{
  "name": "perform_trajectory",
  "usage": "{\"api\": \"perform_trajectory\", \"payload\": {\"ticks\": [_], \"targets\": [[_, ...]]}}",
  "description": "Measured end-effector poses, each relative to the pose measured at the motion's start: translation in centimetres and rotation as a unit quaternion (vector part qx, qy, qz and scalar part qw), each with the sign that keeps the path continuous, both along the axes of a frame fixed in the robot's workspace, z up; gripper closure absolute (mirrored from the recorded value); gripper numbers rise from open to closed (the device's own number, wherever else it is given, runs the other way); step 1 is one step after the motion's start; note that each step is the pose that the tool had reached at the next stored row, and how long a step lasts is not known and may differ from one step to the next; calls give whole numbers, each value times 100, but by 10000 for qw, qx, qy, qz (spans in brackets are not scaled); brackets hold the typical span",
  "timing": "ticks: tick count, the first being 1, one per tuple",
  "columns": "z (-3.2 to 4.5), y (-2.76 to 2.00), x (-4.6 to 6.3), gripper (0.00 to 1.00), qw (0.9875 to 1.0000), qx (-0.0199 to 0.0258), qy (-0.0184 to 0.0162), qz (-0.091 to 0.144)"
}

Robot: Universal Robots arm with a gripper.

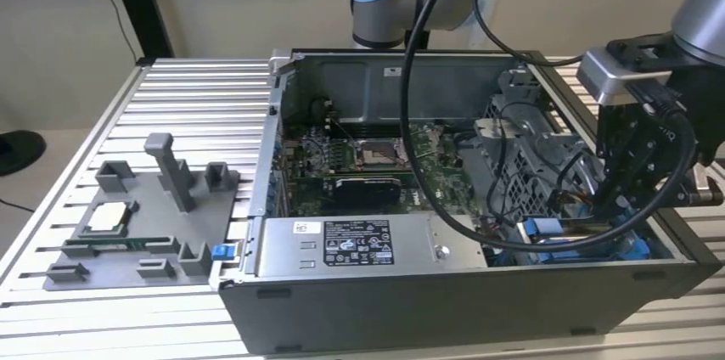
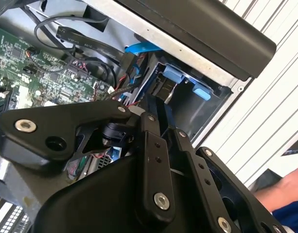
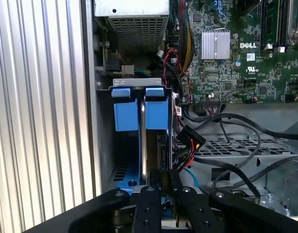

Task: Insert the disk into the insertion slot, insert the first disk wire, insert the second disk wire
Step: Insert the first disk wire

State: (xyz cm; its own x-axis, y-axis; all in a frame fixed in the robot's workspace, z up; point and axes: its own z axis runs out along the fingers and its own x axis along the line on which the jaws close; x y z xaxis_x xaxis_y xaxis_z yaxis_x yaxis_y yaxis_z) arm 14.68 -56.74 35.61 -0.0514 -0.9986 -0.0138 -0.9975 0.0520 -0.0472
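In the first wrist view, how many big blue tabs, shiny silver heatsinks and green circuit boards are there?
Big blue tabs: 2
Silver heatsink: 1
Green circuit board: 1
Total: 4

Disk (image 3: 156, 114) — seemingly seated edge-on in insertion slot (image 3: 124, 183).

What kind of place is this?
Probably a robotics lab workbench: a robot arm reaches into an open computer case on a ribbed aluminium table, with a grey parts fixture beside it.
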Motion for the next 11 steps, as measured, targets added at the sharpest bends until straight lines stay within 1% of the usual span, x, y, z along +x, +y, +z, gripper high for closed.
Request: {"api": "perform_trajectory", "payload": {"ticks": [11], "targets": [[-34, 1, 4, 100, 10000, 14, 0, -1]]}}
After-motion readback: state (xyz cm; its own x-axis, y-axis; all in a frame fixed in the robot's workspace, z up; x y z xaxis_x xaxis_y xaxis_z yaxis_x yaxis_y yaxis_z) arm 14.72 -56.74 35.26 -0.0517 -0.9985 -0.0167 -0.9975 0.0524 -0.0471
